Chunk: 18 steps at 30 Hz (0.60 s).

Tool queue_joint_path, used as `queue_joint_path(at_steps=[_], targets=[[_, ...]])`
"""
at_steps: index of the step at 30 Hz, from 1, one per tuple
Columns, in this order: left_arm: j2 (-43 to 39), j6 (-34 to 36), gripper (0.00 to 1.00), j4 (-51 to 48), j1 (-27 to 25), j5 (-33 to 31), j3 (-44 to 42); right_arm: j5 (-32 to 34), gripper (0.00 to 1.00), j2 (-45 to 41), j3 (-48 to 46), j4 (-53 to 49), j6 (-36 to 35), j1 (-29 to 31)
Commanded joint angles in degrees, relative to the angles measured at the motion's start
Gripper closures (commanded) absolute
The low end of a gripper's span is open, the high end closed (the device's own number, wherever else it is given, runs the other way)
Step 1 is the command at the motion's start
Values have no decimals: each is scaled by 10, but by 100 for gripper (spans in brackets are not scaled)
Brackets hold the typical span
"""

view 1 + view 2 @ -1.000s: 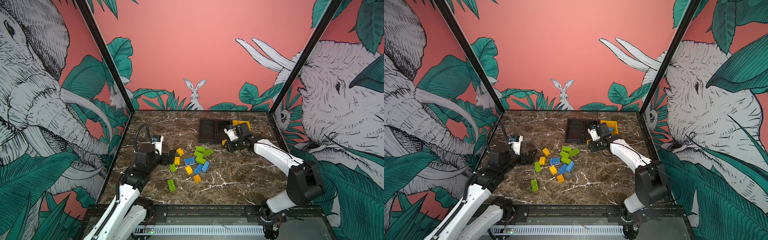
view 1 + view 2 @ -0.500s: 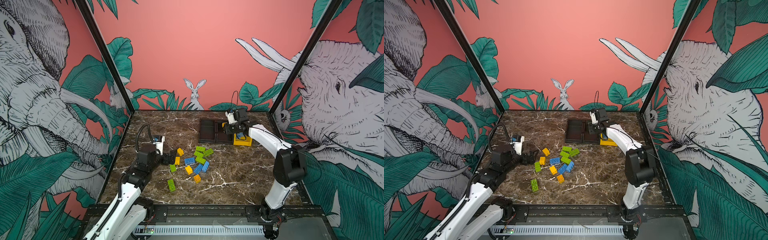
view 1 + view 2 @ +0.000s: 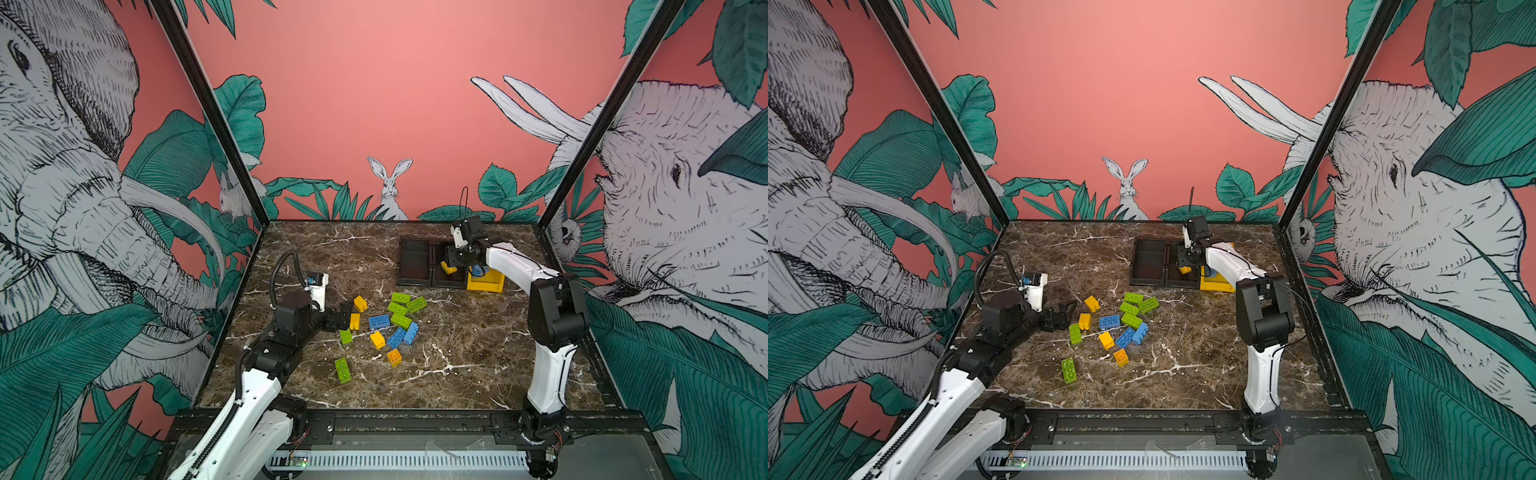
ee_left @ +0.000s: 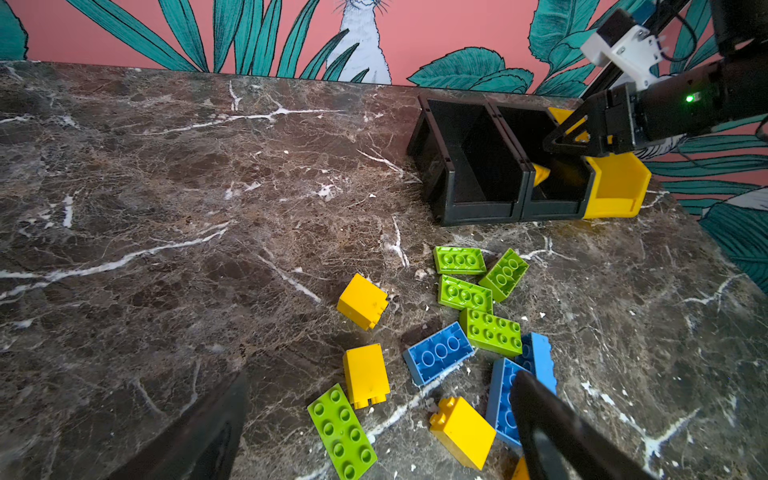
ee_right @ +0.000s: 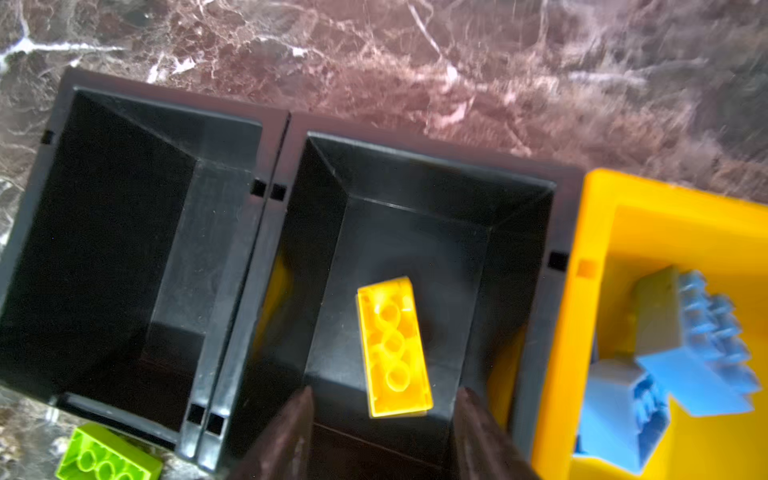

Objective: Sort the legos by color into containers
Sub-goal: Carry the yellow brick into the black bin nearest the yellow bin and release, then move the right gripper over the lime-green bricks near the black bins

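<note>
Top views: legos (image 3: 390, 324) sit in a loose pile mid-bench (image 3: 457, 374), green, yellow and blue mixed, several touching. Left end effector (image 3: 343, 316) gapes wide at the pile's edge, just beside a yellow one, holding nothing. Right end effector (image 3: 459, 261) hangs over the bins at the back.

Left wrist: bricks look light, rigid and not fragile. Smooth sides are probably slick. I'd pinch across the two long flat sides, off the studs. Ones butted together need finger room first.

Right wrist: right end effector is released, fingers (image 5: 291, 424) spread. Yellow brick (image 5: 395, 347) is loose in the middle black bin (image 5: 415, 149), looks underside-up, touching neither finger. Left black bin (image 5: 166, 104) is empty. Yellow bin (image 5: 582, 332) holds blue bricks (image 5: 685, 365), at least two. One green brick (image 5: 108, 457) is on the bench just outside the left black bin.
</note>
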Motion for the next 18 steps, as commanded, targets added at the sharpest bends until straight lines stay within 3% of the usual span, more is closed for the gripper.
queue_joint_path(at_steps=[1,6,11,18], targets=[[-11,4,1,-3,-2,-8,-4,-1,37,-35,-3,-4,-4,-1],[-12,6,1,-4,-2,-7,1,-41,33,-132,-102,23,-19,22],[-8,8,1,-14,-2,-10,6,-63,31,-203,-209,33,-33,87],[-17,-1,1,-13,-2,-6,-6,-38,25,-188,-260,79,18,174]])
